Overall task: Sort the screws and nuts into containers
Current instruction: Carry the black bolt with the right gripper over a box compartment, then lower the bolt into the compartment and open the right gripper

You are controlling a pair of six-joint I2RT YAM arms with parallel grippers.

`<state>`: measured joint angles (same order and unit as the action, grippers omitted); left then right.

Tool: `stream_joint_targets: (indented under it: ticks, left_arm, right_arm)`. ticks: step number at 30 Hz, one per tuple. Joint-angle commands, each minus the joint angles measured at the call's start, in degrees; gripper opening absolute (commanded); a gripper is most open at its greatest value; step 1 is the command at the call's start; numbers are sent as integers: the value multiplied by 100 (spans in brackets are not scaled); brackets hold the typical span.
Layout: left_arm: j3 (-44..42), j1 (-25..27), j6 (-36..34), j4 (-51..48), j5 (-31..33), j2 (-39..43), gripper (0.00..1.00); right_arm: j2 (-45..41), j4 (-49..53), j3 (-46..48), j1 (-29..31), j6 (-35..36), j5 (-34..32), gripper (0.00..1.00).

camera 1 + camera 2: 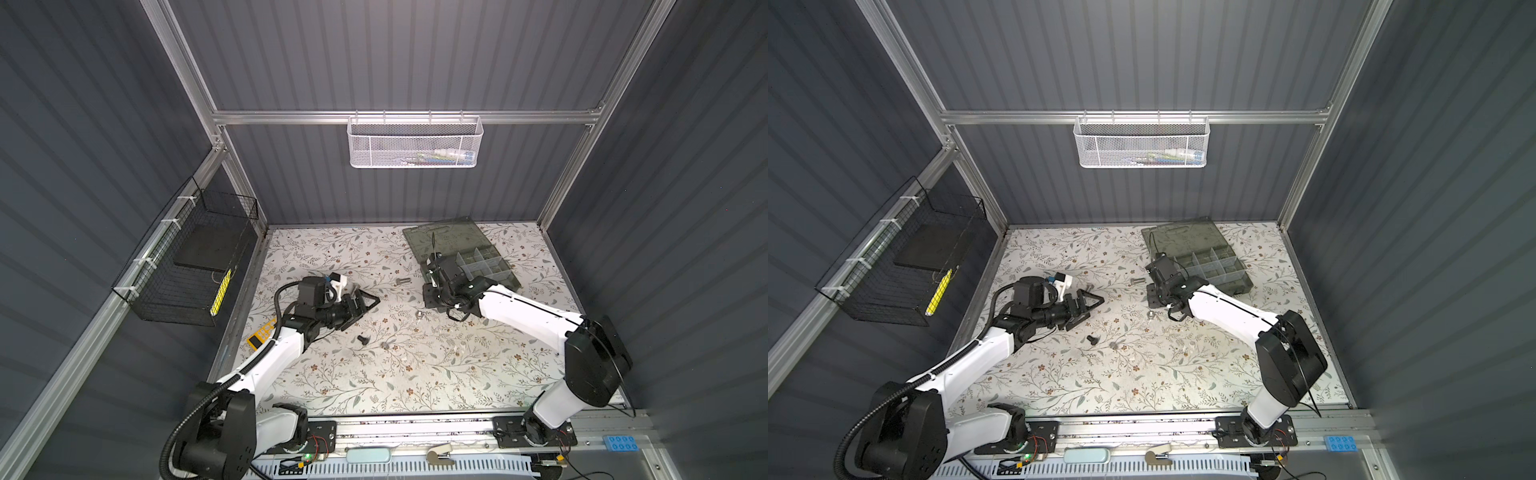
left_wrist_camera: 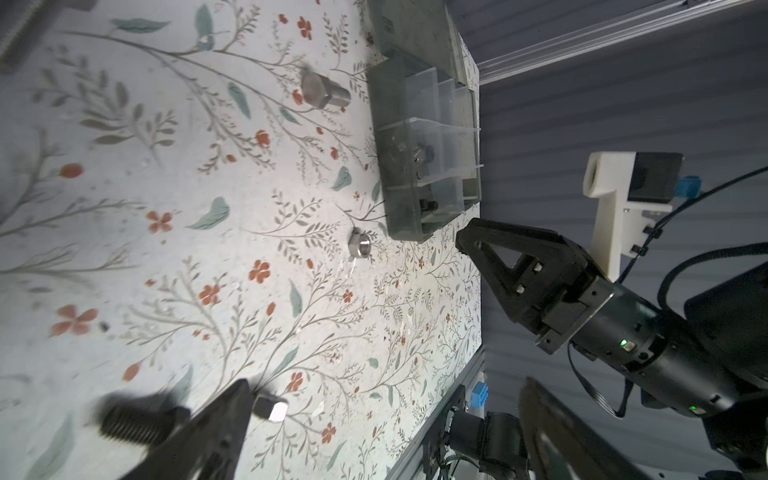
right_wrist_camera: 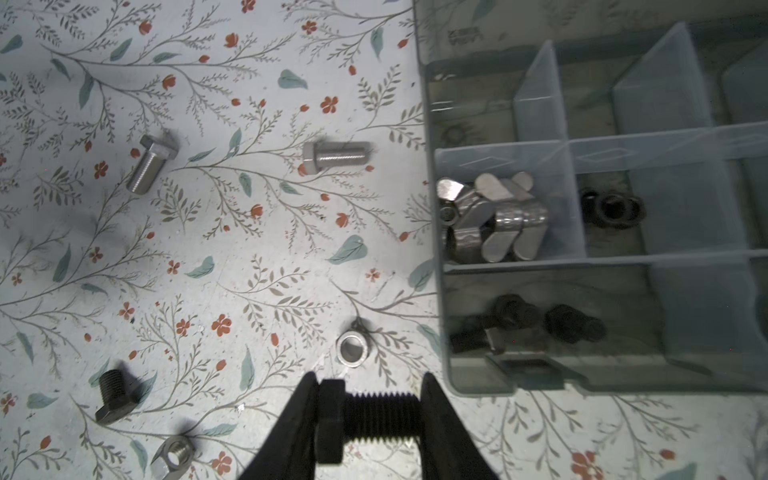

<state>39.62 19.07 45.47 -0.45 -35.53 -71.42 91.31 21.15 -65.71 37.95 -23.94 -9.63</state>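
1. Lower middle of the frame: right gripper (image 3: 369,397) clamps a black screw (image 3: 365,417) crosswise
2. Right of the frame: containers (image 3: 540,95) hold nuts (image 3: 490,220) and black screws (image 3: 515,324)
3. Upper left: two silver screws (image 3: 150,164) lie loose

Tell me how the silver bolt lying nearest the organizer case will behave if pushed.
The silver bolt lies on its side, so it would likely roll in an arc around its wider hex head. It looks like solid metal: probably stiff and heavy for its size.
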Motion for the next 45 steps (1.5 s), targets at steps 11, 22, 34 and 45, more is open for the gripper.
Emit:
stream_joint_targets:
  ticks: [11, 22, 34, 45]
  left_arm:
    - [1816, 1918, 75, 223, 1269, -1809, 100]
    - [2829, 2565, 98, 238, 1398, -2998, 100]
    - [2545, 2578, 141, 446, 1452, -3001, 100]
    - [2417, 2586, 49, 344, 1505, -2811, 100]
  right_arm:
    - [-606, -410, 841, -1573, 253, 626, 34]
    - [-89, -876, 1048, -2024, 113, 797, 34]
    - [301, -1094, 1035, -2240, -4, 866, 37]
    - [616, -1032, 935, -2249, -58, 998, 43]
